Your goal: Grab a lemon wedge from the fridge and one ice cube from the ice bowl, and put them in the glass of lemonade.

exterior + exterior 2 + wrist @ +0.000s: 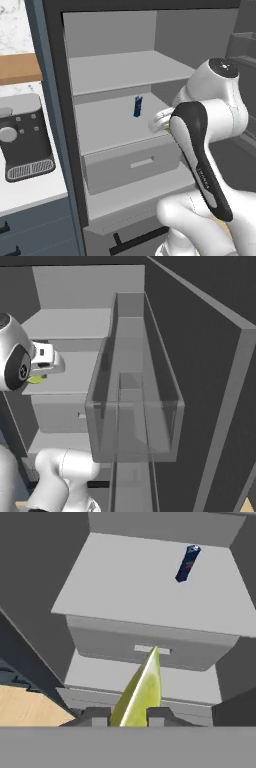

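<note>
White counter point(30, 192) at left over dark blue-grey drawers point(35, 232); marbled wall point(12, 27); wooden shelf point(19, 67).

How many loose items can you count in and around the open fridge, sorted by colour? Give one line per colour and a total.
Yellow-green: 1, the lemon wedge, pinched in the gripper
Blue: 1, the small can, upright on the fridge shelf
Total: 2

Grey fridge shelf point(107, 125), blue can point(137, 106) upright
</note>
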### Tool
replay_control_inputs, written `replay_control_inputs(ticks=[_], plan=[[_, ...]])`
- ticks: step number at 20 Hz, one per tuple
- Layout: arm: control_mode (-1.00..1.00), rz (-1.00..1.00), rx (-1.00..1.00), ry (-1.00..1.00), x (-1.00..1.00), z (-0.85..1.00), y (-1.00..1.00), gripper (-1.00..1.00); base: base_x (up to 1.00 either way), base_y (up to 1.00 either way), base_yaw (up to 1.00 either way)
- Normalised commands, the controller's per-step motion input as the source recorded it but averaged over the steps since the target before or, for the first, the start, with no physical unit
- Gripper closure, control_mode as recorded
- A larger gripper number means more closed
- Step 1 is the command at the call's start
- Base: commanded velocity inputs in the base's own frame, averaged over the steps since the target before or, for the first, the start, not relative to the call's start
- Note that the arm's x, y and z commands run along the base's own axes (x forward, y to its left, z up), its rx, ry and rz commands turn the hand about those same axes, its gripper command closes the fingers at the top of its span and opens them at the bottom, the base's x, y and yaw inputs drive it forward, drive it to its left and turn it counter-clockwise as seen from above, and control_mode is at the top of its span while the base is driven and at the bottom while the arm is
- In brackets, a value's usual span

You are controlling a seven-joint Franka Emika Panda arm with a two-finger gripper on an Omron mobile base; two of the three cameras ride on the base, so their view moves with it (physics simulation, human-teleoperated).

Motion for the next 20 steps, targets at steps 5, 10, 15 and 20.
replay_control_inputs(ticks=[5, 10, 15, 20], plan=[[-1.00, 0.07, -0.15, 0.15, -0.86, -0.52, -0.10, 1.00, 0.00, 0.00, 0.00], [-1.00, 0.00, -0.01, 0.00, -0.56, -0.14, -0.07, 1.00, 0.00, 0.00, 0.00], [-1.00, 0.00, 0.00, 0.00, -0.09, 0.00, 0.00, 1.00, 0.00, 0.00, 0.00], [1.00, 0.00, 0.00, 0.00, -0.17, 0.00, 0.00, 1.00, -0.38, 0.08, 0.01]])
